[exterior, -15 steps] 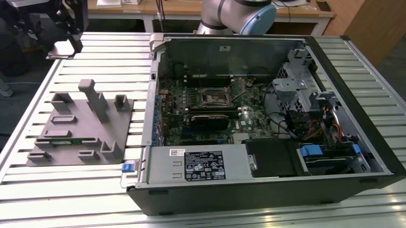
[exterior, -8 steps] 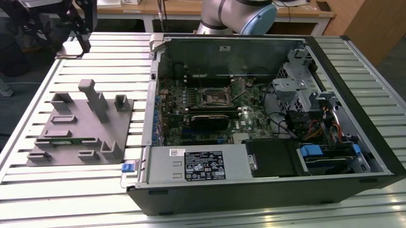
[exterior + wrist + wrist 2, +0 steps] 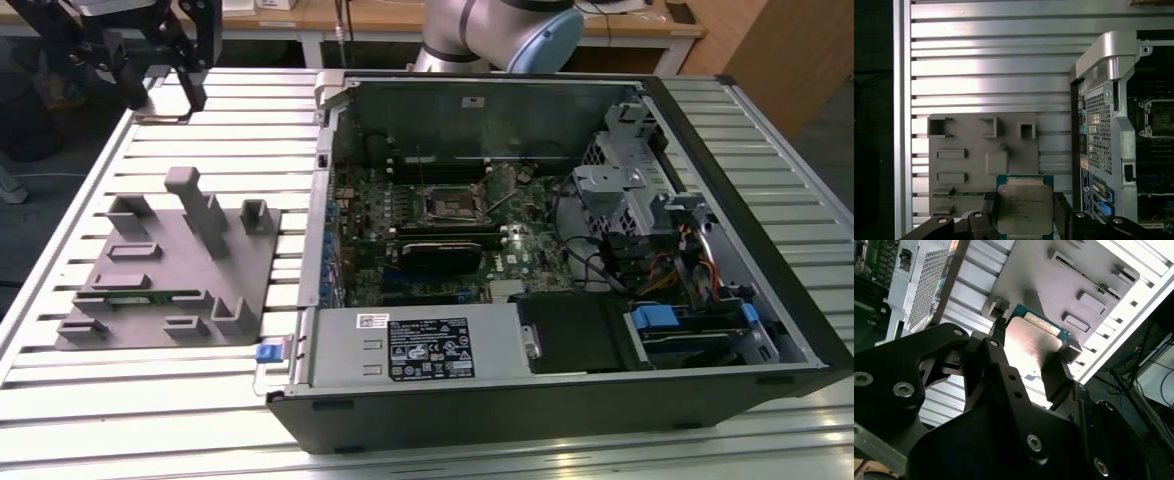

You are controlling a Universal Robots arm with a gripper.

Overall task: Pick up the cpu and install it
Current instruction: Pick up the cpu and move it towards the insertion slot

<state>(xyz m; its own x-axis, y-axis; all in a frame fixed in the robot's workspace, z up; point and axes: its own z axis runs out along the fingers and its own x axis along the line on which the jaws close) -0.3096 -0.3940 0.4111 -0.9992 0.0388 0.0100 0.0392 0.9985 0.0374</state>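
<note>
The cpu (image 3: 1021, 200), a pale silver square with a green rim, sits between my gripper's (image 3: 1025, 215) two black fingers, which are shut on its opposite edges. The second wrist view shows the same hold, the cpu (image 3: 1029, 342) pinched by my gripper (image 3: 1031, 340). In the exterior view my gripper (image 3: 163, 100) hangs high over the table's far corner on that view's left, well above the grey holder tray (image 3: 160, 260). The black motherboard socket frame (image 3: 454, 203) lies open inside the computer case (image 3: 561, 400), and appears in the first wrist view as the socket frame (image 3: 1159, 117).
The grey holder tray (image 3: 979, 150) has raised blocks and posts. The open case's metal wall (image 3: 1104, 125) rises between tray and motherboard. Drive cages and cables (image 3: 667, 250) fill the case on the exterior view's right. The slatted metal table (image 3: 134, 420) stretches around both.
</note>
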